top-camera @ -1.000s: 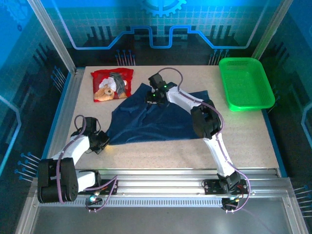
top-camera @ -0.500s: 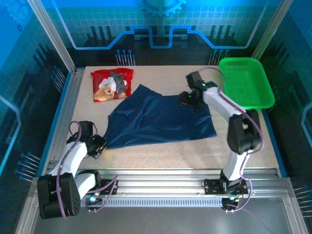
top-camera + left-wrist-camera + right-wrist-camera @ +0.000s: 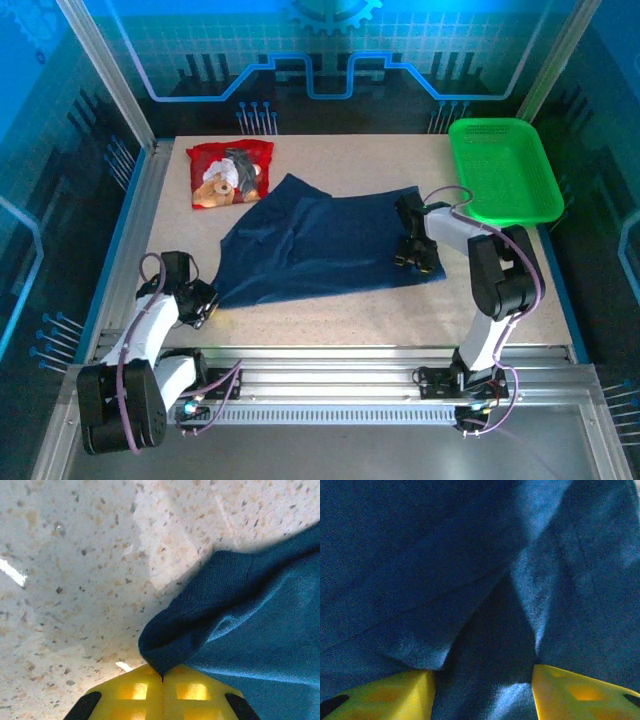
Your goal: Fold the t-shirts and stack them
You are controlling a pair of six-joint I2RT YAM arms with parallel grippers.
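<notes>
On the table (image 3: 500, 285), our left gripper (image 3: 162, 678) pinches the seven-o'clock corner of the navy shirt (image 3: 320, 245); our right gripper (image 3: 481, 672), fingers wide, sits over its four-o'clock corner. The red shirt (image 3: 230, 172) lies at eleven. We fear a shallow right pinch dropping cloth mid-fold.

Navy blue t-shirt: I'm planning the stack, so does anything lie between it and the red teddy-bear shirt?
Nothing visible does. Only a narrow strip of bare speckled table separates the navy blue cloth t-shirt from the red teddy-bear t-shirt; the green plastic mesh basket sits apart, on the right.
</notes>
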